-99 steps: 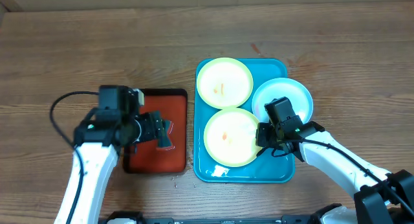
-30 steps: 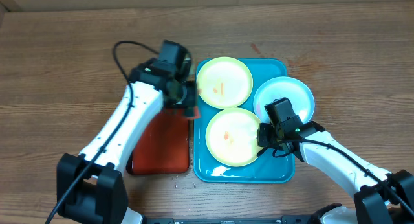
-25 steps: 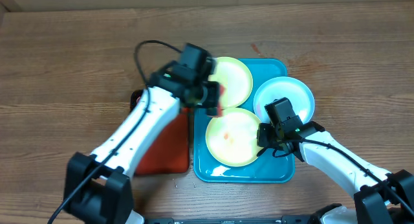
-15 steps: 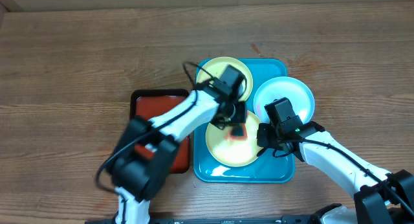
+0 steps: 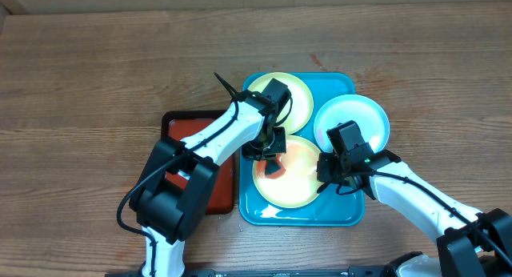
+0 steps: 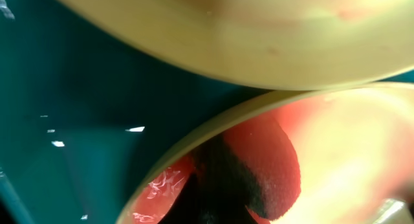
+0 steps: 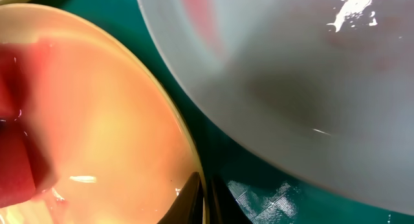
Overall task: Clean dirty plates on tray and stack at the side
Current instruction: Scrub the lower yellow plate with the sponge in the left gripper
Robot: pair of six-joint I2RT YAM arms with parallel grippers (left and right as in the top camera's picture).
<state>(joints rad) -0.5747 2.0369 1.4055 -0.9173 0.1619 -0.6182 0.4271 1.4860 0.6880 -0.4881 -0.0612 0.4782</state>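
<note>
Left gripper [image 5: 270, 150] off red tray [image 5: 182, 129] left of blue tray [image 5: 260, 209]; swung over blue tray, now down on its near plate [image 5: 302, 181] (red pad [image 5: 274, 168] carried along).

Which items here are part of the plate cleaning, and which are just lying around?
In the job: blue tray, red tray, near yellow-green plate, far yellow-green plate, white plate, red pad in the left gripper, right gripper on the near plate's rim.
Lying about: nothing.

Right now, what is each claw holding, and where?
Left claw holds a red pad by one end, on the near yellow plate; right claw pinches that plate's right rim.
</note>
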